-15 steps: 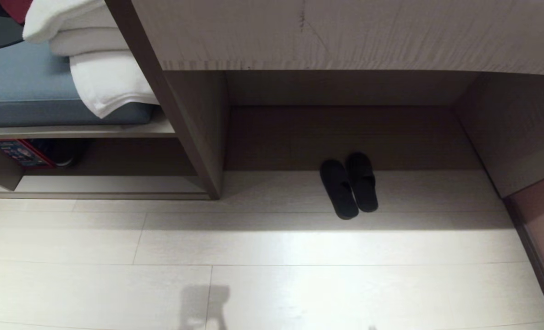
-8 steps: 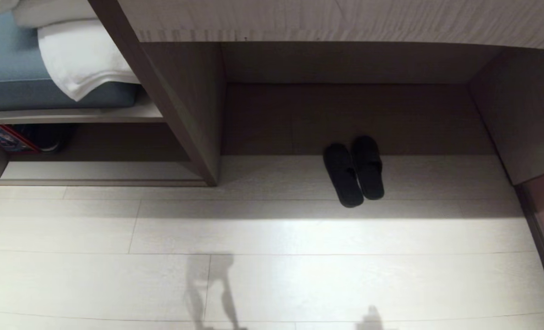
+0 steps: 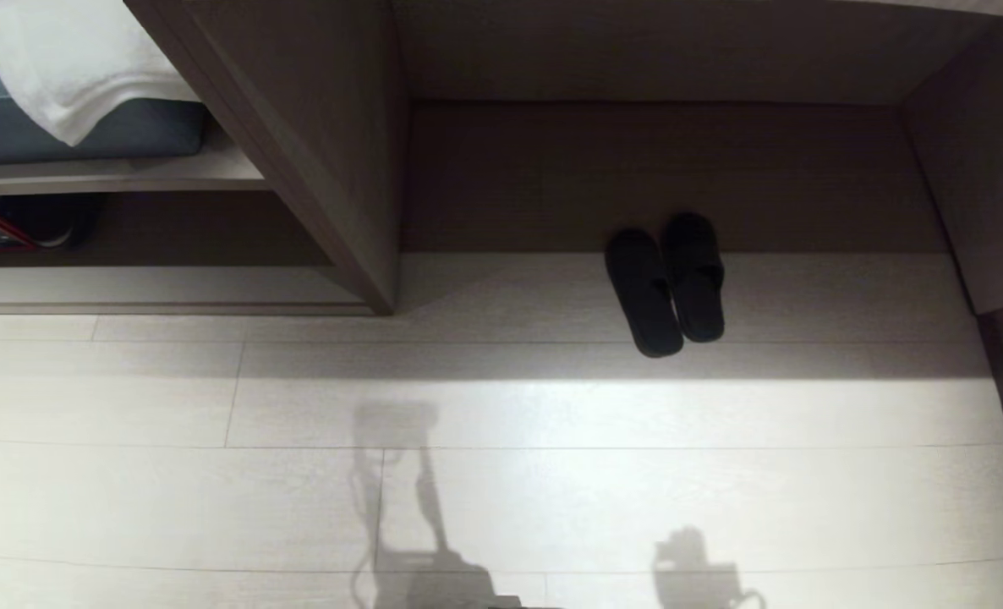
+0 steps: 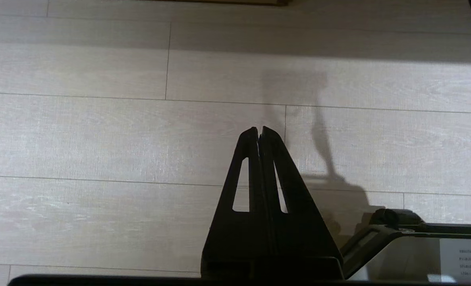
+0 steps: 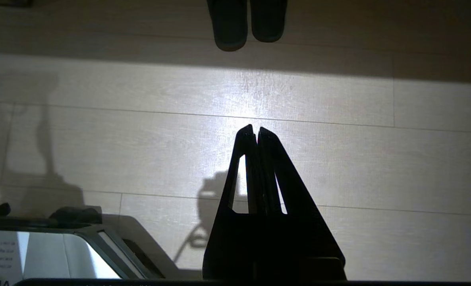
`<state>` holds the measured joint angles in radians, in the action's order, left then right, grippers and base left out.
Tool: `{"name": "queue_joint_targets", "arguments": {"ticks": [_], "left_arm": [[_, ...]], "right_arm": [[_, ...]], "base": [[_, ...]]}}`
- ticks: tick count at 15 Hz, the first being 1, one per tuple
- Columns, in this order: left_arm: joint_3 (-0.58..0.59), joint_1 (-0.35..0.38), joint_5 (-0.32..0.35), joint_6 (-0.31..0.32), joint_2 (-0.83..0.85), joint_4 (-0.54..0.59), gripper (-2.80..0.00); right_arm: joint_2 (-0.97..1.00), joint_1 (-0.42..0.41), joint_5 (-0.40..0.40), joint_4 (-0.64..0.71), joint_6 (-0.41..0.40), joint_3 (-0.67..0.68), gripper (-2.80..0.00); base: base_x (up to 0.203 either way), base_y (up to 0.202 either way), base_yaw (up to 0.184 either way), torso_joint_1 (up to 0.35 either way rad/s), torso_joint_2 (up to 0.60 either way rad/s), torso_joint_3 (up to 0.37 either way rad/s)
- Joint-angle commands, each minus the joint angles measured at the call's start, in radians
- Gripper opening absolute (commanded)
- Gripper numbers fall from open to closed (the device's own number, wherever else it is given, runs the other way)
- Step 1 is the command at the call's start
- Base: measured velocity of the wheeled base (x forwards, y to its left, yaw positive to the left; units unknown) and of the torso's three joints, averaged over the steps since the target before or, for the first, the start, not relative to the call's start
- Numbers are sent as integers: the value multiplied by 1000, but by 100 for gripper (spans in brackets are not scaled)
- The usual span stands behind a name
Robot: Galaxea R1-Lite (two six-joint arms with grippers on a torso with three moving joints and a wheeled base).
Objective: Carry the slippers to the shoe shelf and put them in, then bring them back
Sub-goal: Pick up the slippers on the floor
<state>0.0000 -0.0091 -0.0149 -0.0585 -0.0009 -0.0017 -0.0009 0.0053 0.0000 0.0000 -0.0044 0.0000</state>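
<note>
As the robot's head moved down, the slippers (image 3: 665, 283) lay untouched, side by side on the floor (image 3: 501, 474) in the desk kneehole, both end effectors, left (image 4: 259, 131) and right (image 5: 252, 130), pinched closed and empty, so pickup remained ahead.

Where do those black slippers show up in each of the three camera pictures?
Head view: the slippers lie side by side on the pale floor, right of centre, at the edge of the desk's shadow.
Left wrist view: a dark shape at the top right corner may be one slipper; cannot tell.
Right wrist view: their ends show at the top edge.
Shared landmark: the pale plank floor.
</note>
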Motion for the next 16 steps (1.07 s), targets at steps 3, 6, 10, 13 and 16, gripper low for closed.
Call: {"name": "queue_joint_targets", "arguments": {"ticks": [3,6,10,13,16], "left_arm": [[0,0,0,-1,1,0,-280],[0,0,0,0,1,0,-280],[0,0,0,-1,1,0,-280],[0,0,0,0,1,0,-280],[0,0,0,0,1,0,-280]], "right_arm": [[-1,1,0,2,0,0,-280],[-1,-1,0,2,0,0,-280],[-1,1,0,0,0,0,-280],[-1,1,0,2,0,0,-280],[-1,1,0,2,0,0,-280]], "base": [[0,0,0,-1,3,-195],[0,0,0,2,1,-194],[0,0,0,3,4,-198],[0,0,0,3,2,-195],[0,0,0,2,4,-197]]}}
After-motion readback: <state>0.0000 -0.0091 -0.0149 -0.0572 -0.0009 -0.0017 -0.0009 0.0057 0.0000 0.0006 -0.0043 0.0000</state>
